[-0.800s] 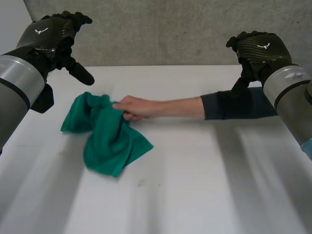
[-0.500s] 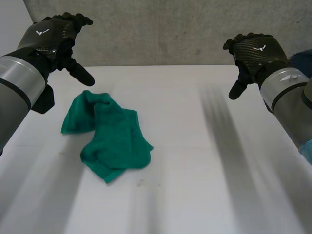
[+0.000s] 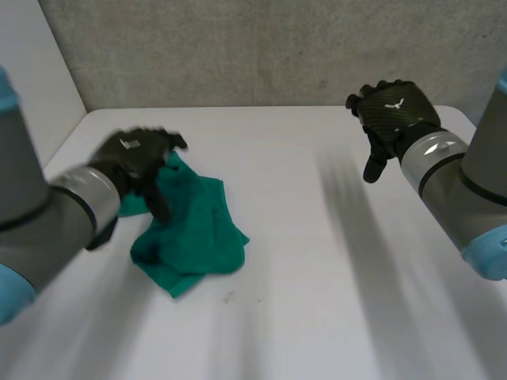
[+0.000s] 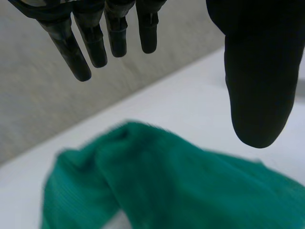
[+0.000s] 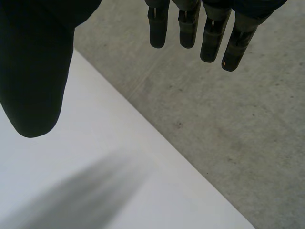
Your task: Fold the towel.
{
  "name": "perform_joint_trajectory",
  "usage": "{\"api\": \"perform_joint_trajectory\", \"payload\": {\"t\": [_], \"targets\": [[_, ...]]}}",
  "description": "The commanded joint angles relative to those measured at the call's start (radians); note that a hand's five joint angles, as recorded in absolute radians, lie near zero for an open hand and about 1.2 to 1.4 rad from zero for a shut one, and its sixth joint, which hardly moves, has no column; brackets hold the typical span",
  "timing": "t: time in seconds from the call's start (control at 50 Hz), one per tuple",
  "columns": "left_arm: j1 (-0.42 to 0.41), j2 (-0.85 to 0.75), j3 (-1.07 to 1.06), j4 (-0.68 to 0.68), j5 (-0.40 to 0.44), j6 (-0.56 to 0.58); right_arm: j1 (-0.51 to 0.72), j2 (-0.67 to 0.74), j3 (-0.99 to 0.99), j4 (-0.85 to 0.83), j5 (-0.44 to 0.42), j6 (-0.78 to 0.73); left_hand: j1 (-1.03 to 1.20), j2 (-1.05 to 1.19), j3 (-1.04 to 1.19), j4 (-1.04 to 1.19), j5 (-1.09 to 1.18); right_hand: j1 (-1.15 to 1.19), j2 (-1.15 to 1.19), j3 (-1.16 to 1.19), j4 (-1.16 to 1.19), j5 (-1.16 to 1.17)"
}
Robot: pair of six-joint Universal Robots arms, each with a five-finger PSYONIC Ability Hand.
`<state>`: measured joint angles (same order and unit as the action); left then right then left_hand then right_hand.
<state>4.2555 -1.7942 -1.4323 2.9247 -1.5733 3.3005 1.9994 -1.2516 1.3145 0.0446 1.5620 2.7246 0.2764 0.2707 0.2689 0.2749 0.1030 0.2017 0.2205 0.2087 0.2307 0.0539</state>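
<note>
A crumpled green towel (image 3: 194,229) lies bunched on the left half of the white table (image 3: 333,277). My left hand (image 3: 139,158) hovers over the towel's far left part, fingers straight and spread, holding nothing. In the left wrist view the towel (image 4: 181,186) lies just beyond that hand's fingers (image 4: 88,45) and thumb (image 4: 259,81), with a gap between them and the cloth. My right hand (image 3: 392,111) hangs open above the table's far right, well away from the towel; its fingers (image 5: 212,33) and thumb (image 5: 33,71) are apart and empty.
A grey concrete wall (image 3: 261,47) runs behind the table's far edge. A pale wall (image 3: 32,87) stands at the left.
A person's hand and forearm that held the towel withdrew off to the right. My left hand dropped down over the towel's left part. My right hand moved slightly inward and lower.
</note>
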Motion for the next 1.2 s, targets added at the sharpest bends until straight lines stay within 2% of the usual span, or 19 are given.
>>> {"api": "perform_joint_trajectory", "payload": {"t": [0.02, 0.12, 0.18, 0.2, 0.22, 0.24, 0.26, 0.34, 0.4, 0.6, 0.66, 0.68, 0.76, 0.82, 0.86, 0.88, 0.92, 1.1, 1.2], "targets": [[-0.111, -0.168, -0.043, 0.031, -0.108, 0.004, 0.01, 0.038, -0.007, 0.0, 0.001, -0.04, 0.101, 0.107, 0.109, 0.103, 0.1, -0.027, -0.046, -0.034, -0.056, -0.054], [-0.131, -0.266, -0.043, 0.094, -0.171, 0.007, 0.002, 0.04, -0.009, 0.0, 0.001, -0.04, 0.139, 0.145, 0.147, 0.141, 0.138, -0.027, -0.046, -0.034, -0.056, -0.054], [-0.134, -0.313, -0.043, 0.137, -0.192, 0.01, 0.001, 0.041, -0.009, -0.002, 0.001, -0.04, 0.339, 0.344, 0.346, 0.34, 0.338, -0.027, -0.046, -0.034, -0.056, -0.054], [-0.134, -0.32, -0.042, 0.148, -0.195, 0.01, 0.001, 0.041, -0.009, -0.002, 0.001, -0.04, 0.444, 0.45, 0.451, 0.445, 0.443, -0.027, -0.046, -0.034, -0.056, -0.054], [-0.134, -0.324, -0.04, 0.168, -0.198, 0.01, -0.001, 0.044, -0.009, 0.0, 0.003, -0.04, 0.808, 0.814, 0.816, 0.81, 0.807, -0.027, -0.046, -0.034, -0.056, -0.054], [-0.131, -0.324, -0.04, 0.18, -0.198, 0.01, -0.001, 0.046, -0.011, -0.002, 0.003, -0.04, 1.015, 1.021, 1.023, 1.017, 1.014, -0.027, -0.046, -0.034, -0.056, -0.054], [-0.131, -0.321, -0.042, 0.194, -0.198, 0.01, -0.002, 0.047, -0.011, 0.0, 0.003, -0.04, 1.119, 1.125, 1.126, 1.12, 1.118, -0.027, -0.046, -0.034, -0.056, -0.054], [-0.128, -0.254, -0.046, 0.26, -0.2, 0.01, -0.002, 0.046, -0.017, 0.0, 0.009, -0.034, 1.12, 1.126, 1.127, 1.121, 1.119, -0.027, -0.046, -0.034, -0.056, -0.054], [-0.128, -0.121, -0.056, 0.297, -0.198, 0.008, -0.002, 0.043, -0.02, -0.002, 0.009, -0.023, 1.12, 1.126, 1.127, 1.121, 1.119, -0.027, -0.046, -0.034, -0.056, -0.054], [-0.129, 0.192, -0.005, 0.28, -0.176, 0.034, -0.005, 0.138, -0.109, 0.0, -0.043, 0.103, 1.12, 1.126, 1.127, 1.121, 1.119, -0.027, -0.046, -0.034, -0.056, -0.054], [-0.128, 0.236, 0.0, 0.266, -0.153, 0.068, -0.034, 0.236, -0.181, 0.0, -0.241, 0.251, 1.12, 1.126, 1.127, 1.121, 1.119, -0.027, -0.046, -0.034, -0.056, -0.054], [-0.128, 0.257, 0.001, 0.258, -0.131, 0.089, -0.034, 0.236, -0.181, 0.0, -0.241, 0.251, 1.12, 1.126, 1.127, 1.121, 1.119, -0.027, -0.046, -0.034, -0.056, -0.054], [-0.129, 0.301, -0.002, 0.245, -0.093, 0.12, -0.041, 0.349, -0.294, 0.009, -0.452, 0.455, 1.12, 1.126, 1.127, 1.121, 1.119, -0.027, -0.046, -0.034, -0.056, -0.054], [-0.129, 0.325, -0.007, 0.238, -0.087, 0.123, -0.033, 0.441, -0.38, 0.011, -0.545, 0.599, 1.12, 1.126, 1.127, 1.121, 1.119, -0.027, -0.046, -0.034, -0.056, -0.054], [-0.131, 0.338, -0.01, 0.232, -0.086, 0.123, -0.033, 0.463, -0.4, 0.011, -0.562, 0.634, 1.12, 1.126, 1.127, 1.121, 1.119, -0.027, -0.046, -0.034, -0.056, -0.054], [-0.134, 0.349, -0.013, 0.229, -0.086, 0.122, -0.025, 0.524, -0.456, 0.011, -0.604, 0.737, 1.12, 1.126, 1.127, 1.121, 1.119, -0.027, -0.046, -0.034, -0.056, -0.054], [-0.135, 0.363, -0.014, 0.226, -0.086, 0.122, 0.005, 0.566, -0.492, 0.011, -0.622, 0.8, 1.12, 1.126, 1.127, 1.121, 1.119, -0.027, -0.046, -0.034, -0.056, -0.054], [-0.144, 0.368, -0.014, 0.231, -0.093, 0.123, 0.212, 0.721, -0.593, 0.009, -0.697, 0.969, 1.12, 1.126, 1.127, 1.121, 1.119, -0.027, -0.046, -0.034, -0.056, -0.054], [-0.14, 0.361, -0.014, 0.232, -0.094, 0.123, 0.21, 0.719, -0.618, 0.003, -0.668, 0.983, 1.12, 1.126, 1.127, 1.121, 1.119, 0.42, 0.401, 0.413, 0.391, 0.393]]}}
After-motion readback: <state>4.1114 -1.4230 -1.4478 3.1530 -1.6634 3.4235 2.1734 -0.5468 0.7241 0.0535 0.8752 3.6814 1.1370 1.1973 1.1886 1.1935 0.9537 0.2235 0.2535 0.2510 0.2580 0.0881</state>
